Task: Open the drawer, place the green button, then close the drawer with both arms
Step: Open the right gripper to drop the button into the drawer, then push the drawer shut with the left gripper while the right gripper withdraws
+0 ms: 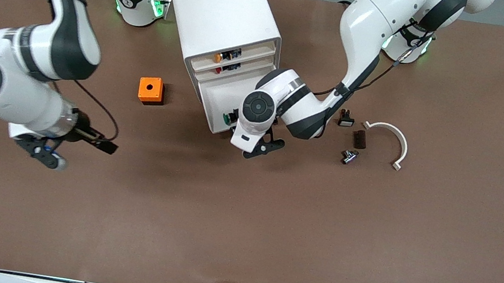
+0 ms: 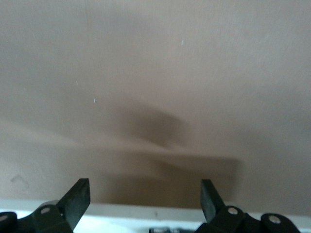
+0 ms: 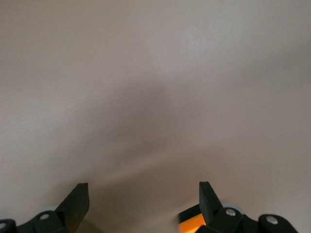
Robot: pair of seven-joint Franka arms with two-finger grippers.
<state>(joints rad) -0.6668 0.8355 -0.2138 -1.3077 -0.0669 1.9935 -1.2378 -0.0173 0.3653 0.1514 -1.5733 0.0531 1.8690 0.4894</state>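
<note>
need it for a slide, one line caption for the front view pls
Left claw open at the pulled-out drawer holding the green button; right claw is moving, open.

My left arm's wrist covers part of the open drawer (image 1: 223,102), so of the button (image 1: 226,118) only the green cap and part of the black body peek out beside it, and my left gripper (image 1: 265,147) shows only partly under the wrist. Both wrist views give blurred brown table (image 2: 155,73) with my fingertips (image 3: 77,201) in view at the picture's edge. The small parts in the upper drawers (image 1: 227,58) are too tiny to identify.
</note>
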